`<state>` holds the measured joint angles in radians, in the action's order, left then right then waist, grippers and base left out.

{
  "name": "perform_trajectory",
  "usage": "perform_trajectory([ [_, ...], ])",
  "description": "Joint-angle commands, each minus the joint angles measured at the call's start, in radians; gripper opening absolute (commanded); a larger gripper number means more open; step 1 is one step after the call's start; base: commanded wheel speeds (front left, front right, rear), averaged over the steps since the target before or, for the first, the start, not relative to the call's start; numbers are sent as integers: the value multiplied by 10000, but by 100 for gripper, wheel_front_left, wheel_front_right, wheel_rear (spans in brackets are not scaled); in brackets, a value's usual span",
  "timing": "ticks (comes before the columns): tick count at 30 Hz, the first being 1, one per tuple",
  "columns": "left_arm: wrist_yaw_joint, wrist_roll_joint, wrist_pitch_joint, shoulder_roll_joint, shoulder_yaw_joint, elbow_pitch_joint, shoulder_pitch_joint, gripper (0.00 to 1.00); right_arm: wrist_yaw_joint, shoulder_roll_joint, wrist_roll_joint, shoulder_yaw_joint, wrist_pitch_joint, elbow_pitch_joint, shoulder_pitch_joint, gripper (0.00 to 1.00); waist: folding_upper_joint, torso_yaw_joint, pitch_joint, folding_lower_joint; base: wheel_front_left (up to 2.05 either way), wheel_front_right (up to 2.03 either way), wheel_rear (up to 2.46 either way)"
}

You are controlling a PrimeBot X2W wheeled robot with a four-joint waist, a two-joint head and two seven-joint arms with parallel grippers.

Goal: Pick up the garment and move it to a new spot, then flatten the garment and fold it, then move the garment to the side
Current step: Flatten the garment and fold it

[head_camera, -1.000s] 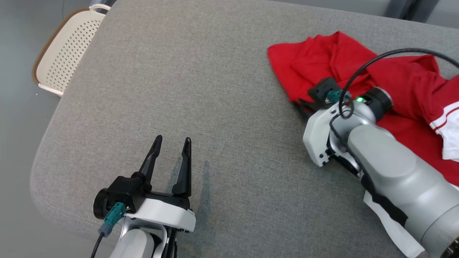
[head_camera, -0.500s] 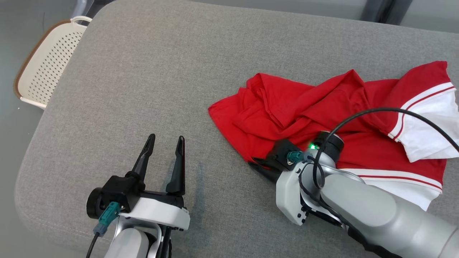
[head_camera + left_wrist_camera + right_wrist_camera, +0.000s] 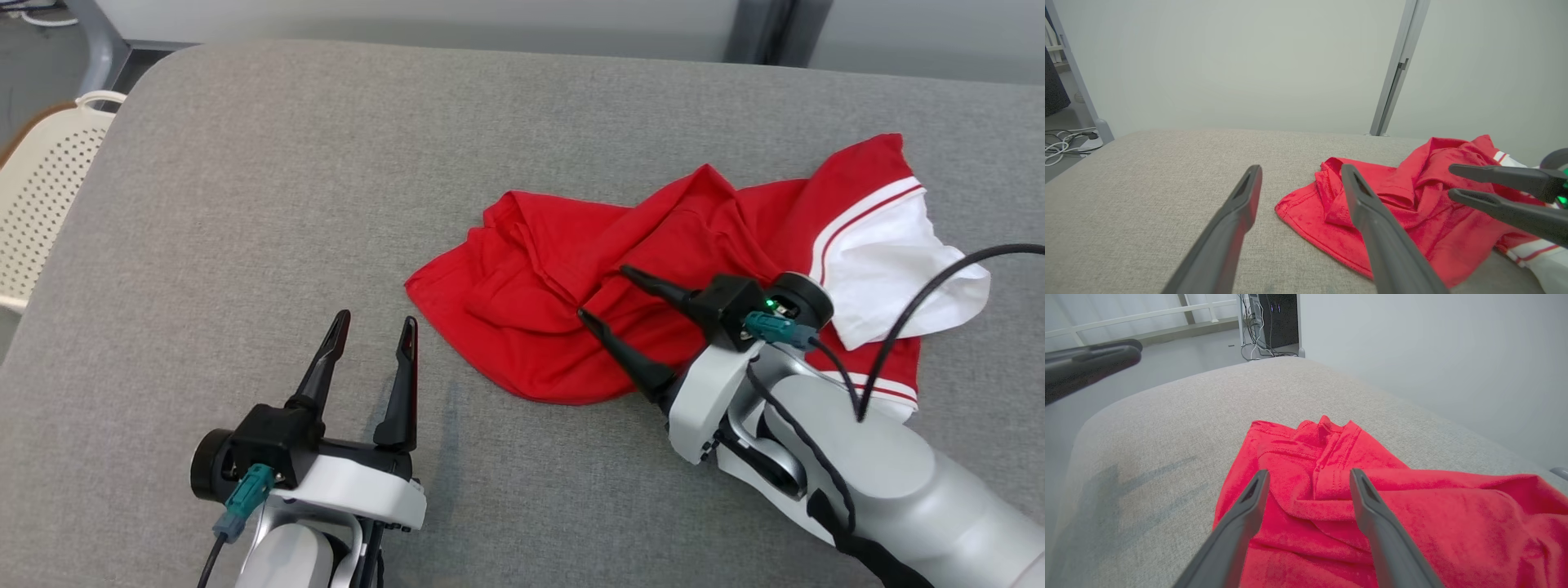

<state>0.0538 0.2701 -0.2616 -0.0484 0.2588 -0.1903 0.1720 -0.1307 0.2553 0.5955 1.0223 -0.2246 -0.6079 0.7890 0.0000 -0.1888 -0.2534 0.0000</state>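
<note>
**Right jaws parted over the garment; shirt crumpled on the table's right half**

- Count: 1 garment (image 3: 563,327), red with white panels. 2 grippers. 1 basket (image 3: 41,188), cream and perforated, off the table's left edge.
- Garment: bunched in folds on the grey fabric table (image 3: 286,163), right half, mid-depth. The rounded red hem points toward the table's middle. A white sleeve (image 3: 886,261) with red stripes sits at the garment's far-right end. A second white striped band (image 3: 886,390) lies at its near-right edge, beside the right forearm.
- Right gripper (image 3: 602,291): over the garment's near-left folds, fingers aimed at the table's far-left corner. Jaws are spread with nothing between them. The right wrist view shows folded seams below the gap. Can't tell if the tips touch the cloth. A green LED (image 3: 769,304) is lit on the wrist, and a black cable (image 3: 922,302) arcs from there across the white sleeve.
- Left gripper (image 3: 376,318): over bare table by the near edge, left of middle, fingers pointing at the far edge. Jaws are spread and empty. It is near the hem but apart from it.
- Versus 0.5 s ago: the head camera has shifted, so the frame offset isn't object motion. The right fingers were low at the near hem and close together. Now they are raised and parted over the cloth. The left gripper has the same pose and gap. The garment's folds look unchanged.
</note>
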Motion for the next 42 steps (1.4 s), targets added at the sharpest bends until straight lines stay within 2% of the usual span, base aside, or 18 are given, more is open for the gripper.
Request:
perform_trajectory([
  [1, -52, -147, -48, -43, -64, -37, 79, 100, -2, 43, -293, -493, -200, 11, -218, 100, 0, 303, 193, 0, 0, 0, 0],
  [2, -52, -147, -48, -43, -64, -37, 79, 100, -2, 43, -293, -493, -200, 11, -218, 100, 0, 303, 193, 0, 0, 0, 0],
  [5, -95, -262, -48, -48, -148, -141, 83, 100, -2, 40, -1014, -1811, -365, 138, -711, 100, 0, 590, 359, 0, 0, 0, 0],
  [10, -155, -458, -48, -62, -351, -271, -4, 100, -2, -203, -2352, -4909, -416, 1240, -2097, 100, 0, 992, 606, 0, 0, 0, 0],
  [14, -187, -605, -48, -98, -508, -376, -216, 100, -2, -760, -3519, -7219, -412, 2423, -3759, 100, 0, 1232, 853, 0, 0, 0, 0],
  [19, -251, -742, -48, -113, -665, -467, -492, 100, -2, -1485, -4342, -9002, -413, 3632, -5436, 100, 0, 1440, 1127, 0, 0, 0, 0],
  [24, -301, -781, -48, -149, -839, -454, -873, 100, -2, -1911, -4431, -9807, -415, 4560, -6645, 100, 0, 1542, 1415, 0, 0, 0, 0],
  [28, -344, -794, -48, -166, -975, -415, -1209, 100, -2, -2018, -4251, -9997, -414, 4904, -7337, 100, 0, 1593, 1721, 0, 0, 0, 0],
  [42, -380, -762, -48, -116, -1267, -262, -1871, 100, -2, -2027, -3628, -10100, -342, 4930, -8336, 100, 0, 1676, 2199, 0, 0, 0, 0],
])
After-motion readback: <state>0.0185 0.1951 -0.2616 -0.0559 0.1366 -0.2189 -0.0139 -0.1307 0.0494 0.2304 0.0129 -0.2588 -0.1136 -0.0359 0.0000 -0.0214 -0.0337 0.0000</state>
